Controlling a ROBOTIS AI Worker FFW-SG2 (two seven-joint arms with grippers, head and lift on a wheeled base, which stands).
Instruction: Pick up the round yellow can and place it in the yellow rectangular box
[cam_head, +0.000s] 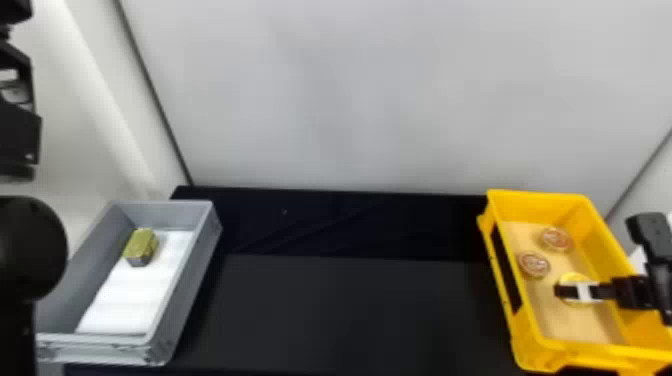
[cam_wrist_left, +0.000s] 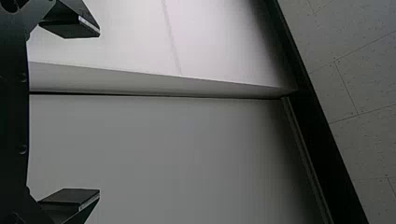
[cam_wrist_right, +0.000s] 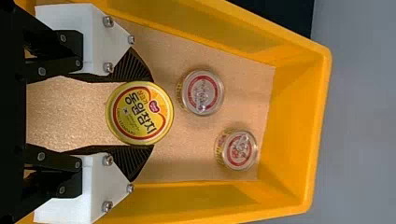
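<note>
In the head view my right gripper (cam_head: 580, 291) is down inside the yellow rectangular box (cam_head: 537, 345), over the round yellow can (cam_head: 573, 277), which it partly hides. The right wrist view has the can (cam_wrist_right: 139, 113) lying label up between the two fingers of my right gripper (cam_wrist_right: 149, 113). Their ribbed pads meet its rim from opposite sides, so the gripper is shut on it. My left arm (cam_head: 20, 135) is raised at the left edge, away from both boxes. The left gripper (cam_wrist_left: 99, 113) stands open in its wrist view, nothing between its fingers.
Two round clear-topped cans (cam_head: 534, 264) (cam_head: 556, 239) lie in the yellow box, beyond the yellow can. On the left, a grey box (cam_head: 185, 295) holds a gold-topped rectangular tin (cam_head: 141, 245) on white lining. A black table (cam_head: 340, 310) spans between the boxes.
</note>
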